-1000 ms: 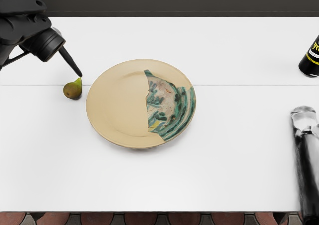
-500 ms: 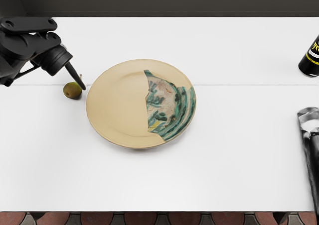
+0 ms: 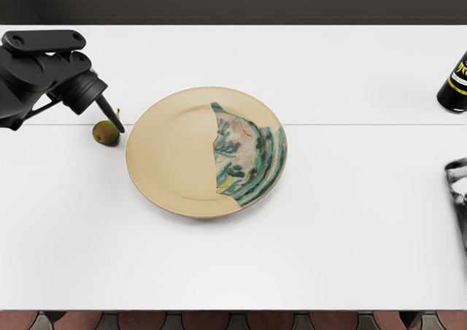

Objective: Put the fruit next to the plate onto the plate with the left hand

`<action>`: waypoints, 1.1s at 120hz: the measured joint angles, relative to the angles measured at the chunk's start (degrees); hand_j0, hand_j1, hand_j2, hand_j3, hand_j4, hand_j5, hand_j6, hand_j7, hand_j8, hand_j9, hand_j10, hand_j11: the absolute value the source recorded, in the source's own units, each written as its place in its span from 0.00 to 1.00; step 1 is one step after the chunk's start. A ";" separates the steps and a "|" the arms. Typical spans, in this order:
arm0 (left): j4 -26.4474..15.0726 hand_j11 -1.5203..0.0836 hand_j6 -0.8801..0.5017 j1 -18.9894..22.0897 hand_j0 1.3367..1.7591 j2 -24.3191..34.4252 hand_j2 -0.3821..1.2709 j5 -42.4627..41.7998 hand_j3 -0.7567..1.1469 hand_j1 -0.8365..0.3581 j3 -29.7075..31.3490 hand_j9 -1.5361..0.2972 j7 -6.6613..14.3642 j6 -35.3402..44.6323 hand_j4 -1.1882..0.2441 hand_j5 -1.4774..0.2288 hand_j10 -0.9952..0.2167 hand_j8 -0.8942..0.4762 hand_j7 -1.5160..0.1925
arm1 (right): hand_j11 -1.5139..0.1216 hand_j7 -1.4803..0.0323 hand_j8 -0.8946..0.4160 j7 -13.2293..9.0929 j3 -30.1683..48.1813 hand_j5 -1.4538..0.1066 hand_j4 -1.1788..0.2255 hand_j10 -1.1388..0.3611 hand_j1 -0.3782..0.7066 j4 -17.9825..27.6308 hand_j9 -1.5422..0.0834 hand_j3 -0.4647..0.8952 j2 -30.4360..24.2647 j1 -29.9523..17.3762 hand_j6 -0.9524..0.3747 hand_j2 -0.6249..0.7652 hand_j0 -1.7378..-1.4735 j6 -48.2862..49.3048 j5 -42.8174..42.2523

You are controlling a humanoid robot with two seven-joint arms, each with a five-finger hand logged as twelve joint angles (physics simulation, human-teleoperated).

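**Left hand at the fruit, fruit on the tabletop beside the plate**

The fruit [image 3: 106, 132], small, olive-green and rounded, lies on the white tabletop [image 3: 328, 235] just left of the plate [image 3: 171, 155]. A narrow strip of bare surface separates it from the plate's rim, so it is not on the plate.

The left hand [image 3: 52, 73], black and bulky, comes in from the left edge and hangs over the back-left part of the tabletop, above and to the left of the fruit. It holds nothing. One thin finger [image 3: 109, 113] stretches down at a slant toward the right. Its tip ends at the fruit's upper right side, in the gap between fruit and plate. Whether the tip actually touches the fruit cannot be told. No other finger reaches around the fruit, so the hand is spread rather than closed on it.

The plate sits near the middle of the tabletop. It is round, shallow and tan, and its right part carries a painted patch of green bands and dark marks. Nothing lies on it.

A black bottle [image 3: 454, 85] with yellow lettering stands at the far right edge, well apart from the plate and partly cut off by the frame. The right arm [image 3: 460, 198] shows only as a sliver at the right edge below the bottle, and whether its hand is open or closed cannot be told.
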 joint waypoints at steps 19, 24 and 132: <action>0.66 0.80 0.50 0.77 0.76 -0.81 0.25 -0.02 0.40 0.81 -0.02 0.71 0.00 0.10 0.70 0.72 0.67 0.51 0.75 | 0.91 0.96 0.66 -0.04 0.00 0.91 0.82 0.74 0.05 0.00 0.93 0.34 0.00 0.00 0.70 0.45 0.30 0.00 0.00; 0.97 0.79 0.50 0.82 0.76 -1.12 0.26 -0.03 0.40 0.80 -0.03 0.70 0.00 0.12 0.69 0.72 0.66 0.51 0.74 | 0.91 0.96 0.66 -0.02 0.00 0.91 0.82 0.74 0.05 0.00 0.93 0.34 0.00 0.00 0.70 0.45 0.30 0.00 0.00; 1.86 0.79 0.49 3.63 0.76 -3.01 0.26 -0.21 0.40 0.80 -0.03 0.70 0.00 5.26 0.69 0.72 0.66 0.51 0.74 | 0.91 0.96 0.66 0.00 0.00 0.91 0.82 0.74 0.05 0.00 0.93 0.34 0.00 -0.01 0.70 0.45 0.30 0.00 0.00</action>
